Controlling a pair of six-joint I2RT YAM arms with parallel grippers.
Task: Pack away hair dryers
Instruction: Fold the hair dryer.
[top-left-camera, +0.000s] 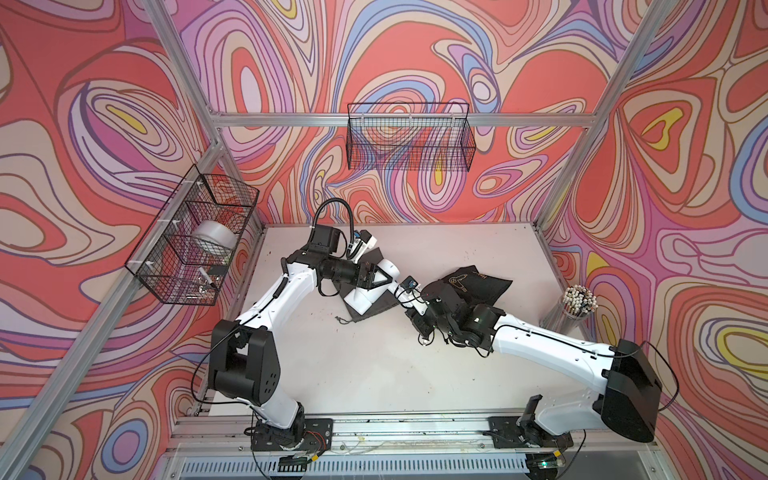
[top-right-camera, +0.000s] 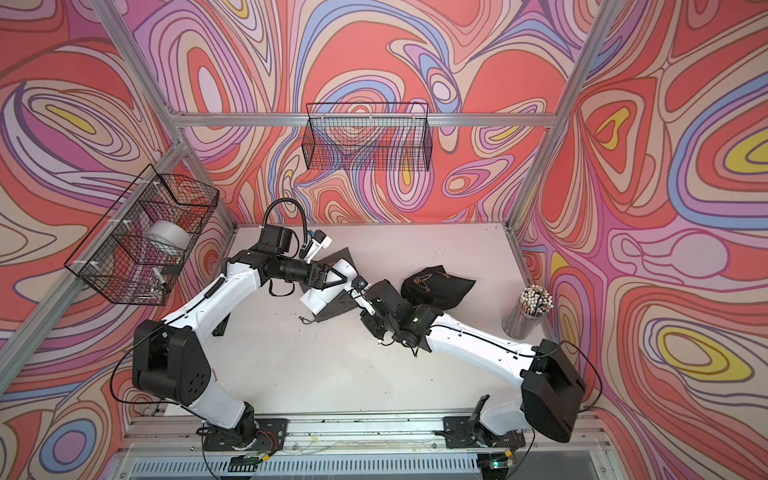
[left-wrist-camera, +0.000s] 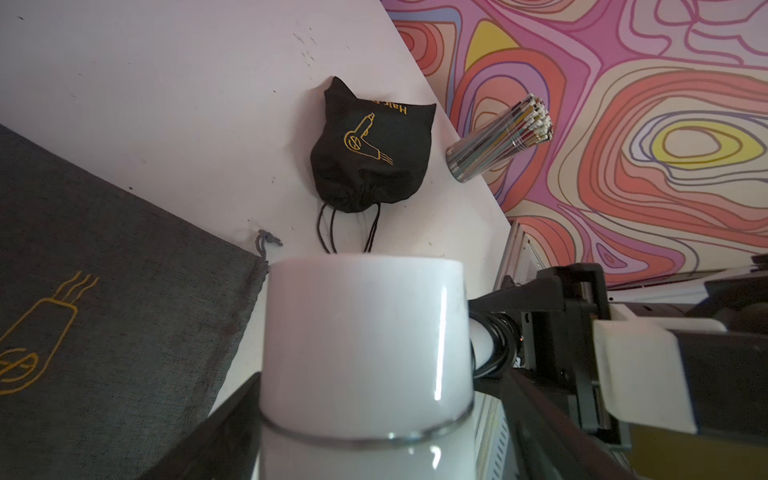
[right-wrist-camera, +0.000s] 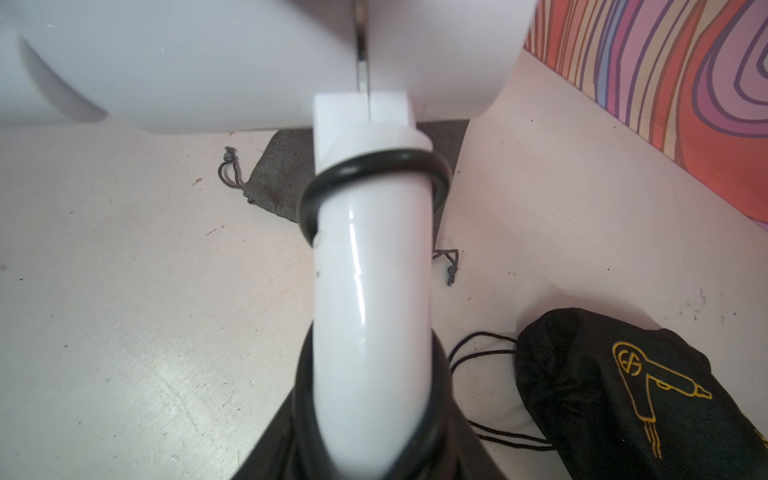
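My right gripper (right-wrist-camera: 370, 395) is clamped on the handle of the white dryer (top-left-camera: 362, 298), up over the grey pouch (left-wrist-camera: 104, 291). My left gripper (left-wrist-camera: 370, 409) straddles the barrel, jaws wide, but I can't tell if it's gripping. That glossy barrel could slip, or the looped cord (right-wrist-camera: 370, 160) could unwind and snag.

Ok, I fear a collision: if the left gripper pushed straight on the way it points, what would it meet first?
Probably the barrel of the glossy white hair dryer, which the left gripper straddles; beyond that, the black drawstring fabric pouch, though the right gripper sits close alongside.
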